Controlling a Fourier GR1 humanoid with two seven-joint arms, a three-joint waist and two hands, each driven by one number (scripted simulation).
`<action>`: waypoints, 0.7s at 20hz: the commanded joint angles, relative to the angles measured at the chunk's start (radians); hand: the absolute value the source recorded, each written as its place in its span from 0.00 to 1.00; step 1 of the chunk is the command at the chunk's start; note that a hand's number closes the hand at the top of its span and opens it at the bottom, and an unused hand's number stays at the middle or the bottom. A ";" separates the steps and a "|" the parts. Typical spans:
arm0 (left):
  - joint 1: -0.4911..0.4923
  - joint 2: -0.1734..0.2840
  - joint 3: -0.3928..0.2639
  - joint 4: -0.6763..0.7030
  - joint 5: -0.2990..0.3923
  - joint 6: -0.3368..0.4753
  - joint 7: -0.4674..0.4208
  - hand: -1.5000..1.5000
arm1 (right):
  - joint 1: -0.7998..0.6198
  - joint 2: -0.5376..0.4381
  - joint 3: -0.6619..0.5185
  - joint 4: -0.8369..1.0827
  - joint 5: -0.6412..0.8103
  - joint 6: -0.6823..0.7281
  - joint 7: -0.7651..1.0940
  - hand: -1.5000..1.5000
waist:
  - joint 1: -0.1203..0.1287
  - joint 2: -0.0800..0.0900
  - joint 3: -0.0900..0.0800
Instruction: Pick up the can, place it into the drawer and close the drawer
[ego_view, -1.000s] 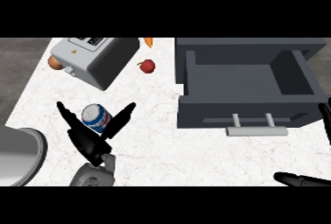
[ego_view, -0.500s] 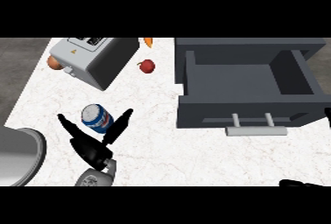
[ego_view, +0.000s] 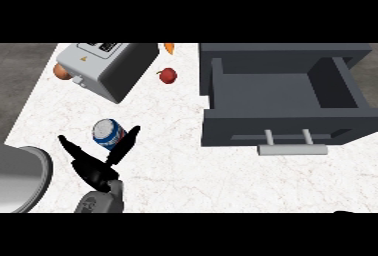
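Note:
A blue and white can lies on the white marble counter, left of centre. My left hand is open just below it, fingers and thumb spread in a V. The can sits in the mouth of that V, close to the right-hand fingertip, and nothing is curled round it. The grey drawer stands pulled open at the right, its inside bare, with a pale bar handle at the front. Only a dark sliver of my right hand shows at the lower right edge.
A silver toaster lies at the back left with a brown round object beside it. A red apple and an orange carrot tip lie behind the can. A large grey pot fills the lower left corner.
My left hand has slid back toward the lower edge, its fingertips still flanking the can. The can stayed put. My right hand has sunk almost out of view.

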 joint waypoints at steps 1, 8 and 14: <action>0.038 -0.001 0.048 0.023 0.214 -0.065 -0.221 0.00 | -0.006 -0.002 -0.021 0.020 0.002 0.008 -0.017 0.00 | 0.003 0.000 0.001; -0.013 -0.001 0.106 0.242 0.524 -0.199 -0.565 0.00 | -0.069 -0.019 -0.039 0.043 0.001 0.003 0.000 0.00 | 0.002 0.001 0.001; -0.190 -0.001 0.235 0.540 0.638 -0.348 -0.774 0.00 | -0.022 -0.006 -0.052 0.050 -0.030 0.047 -0.025 0.00 | -0.005 0.001 0.003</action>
